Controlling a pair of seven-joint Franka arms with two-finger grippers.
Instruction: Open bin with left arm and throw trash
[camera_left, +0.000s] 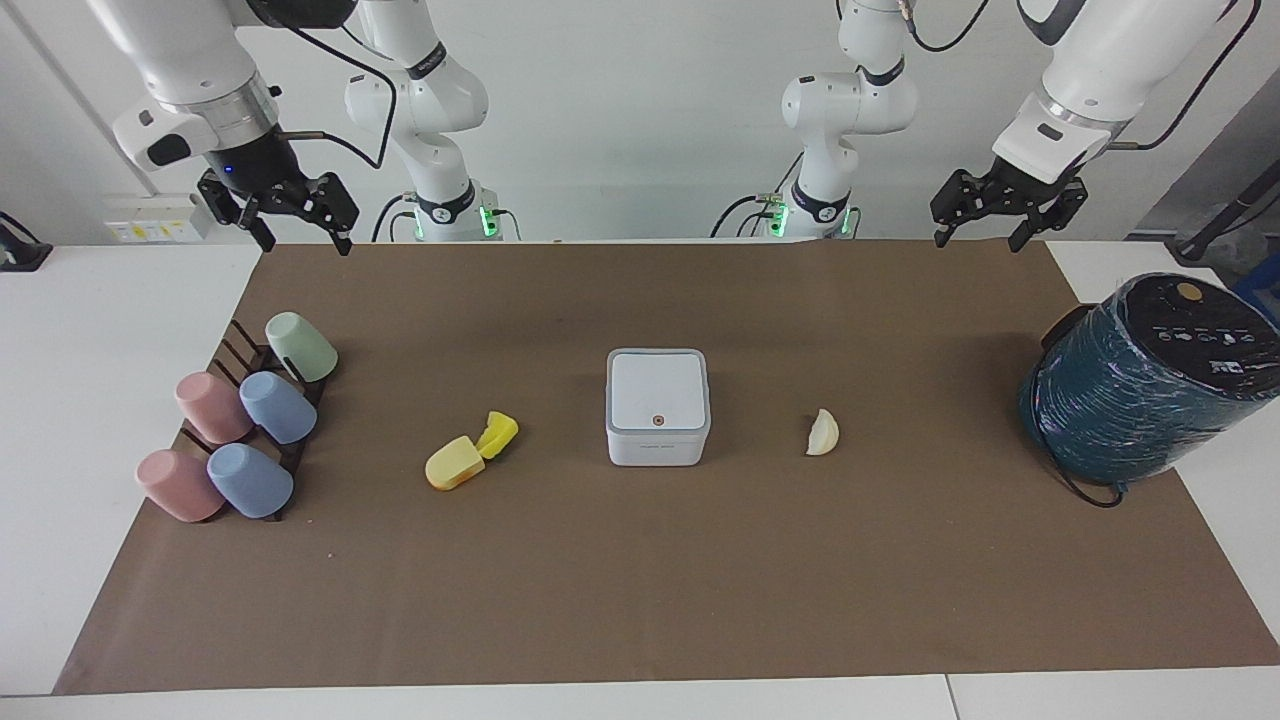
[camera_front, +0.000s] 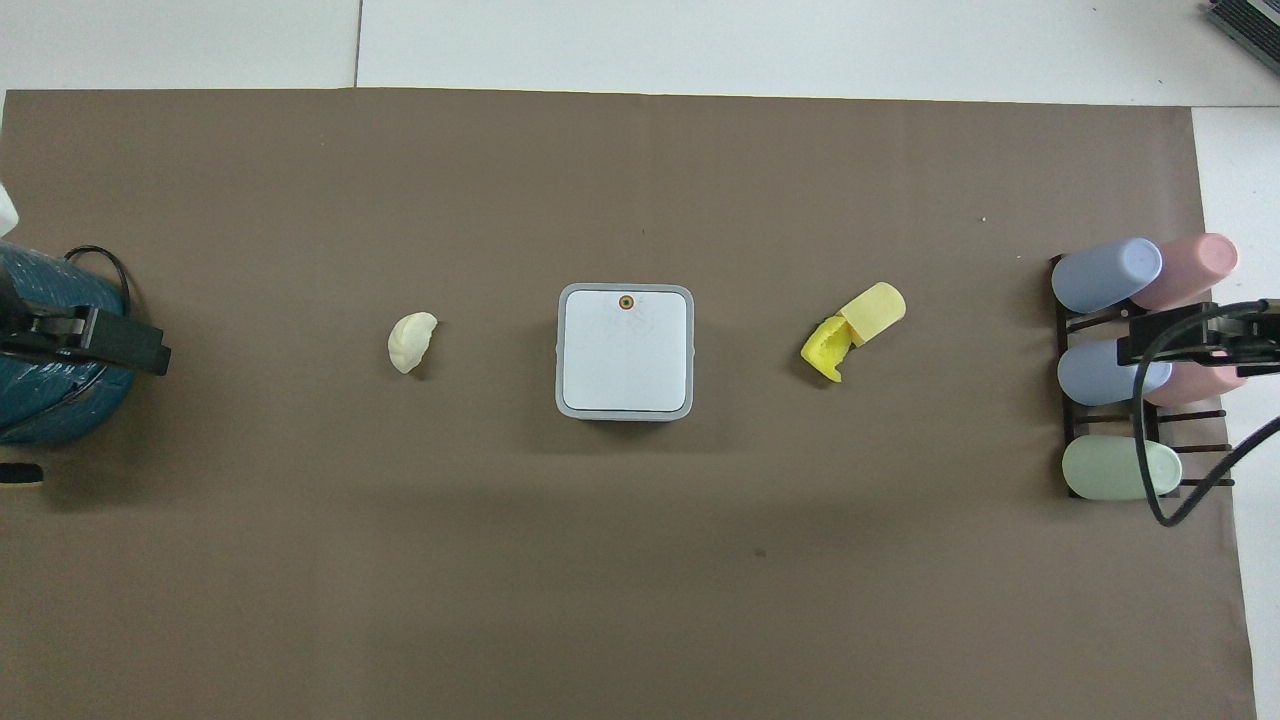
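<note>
The white bin (camera_left: 657, 405) stands at the middle of the brown mat, its grey-edged lid shut; it also shows in the overhead view (camera_front: 625, 352). A pale yellow-orange lump (camera_left: 453, 464) and a bright yellow folded piece (camera_left: 497, 434) lie touching beside the bin toward the right arm's end. A cream-white wedge (camera_left: 823, 433) lies beside the bin toward the left arm's end. My left gripper (camera_left: 978, 240) hangs open and empty in the air at the left arm's end of the table. My right gripper (camera_left: 305, 243) hangs open and empty in the air at the right arm's end, and waits.
A big dark-teal wrapped cylinder (camera_left: 1150, 380) with a black cable stands at the left arm's end of the table. A dark rack with several pastel cups (camera_left: 240, 430) lies at the right arm's end. The brown mat (camera_left: 640, 580) covers most of the table.
</note>
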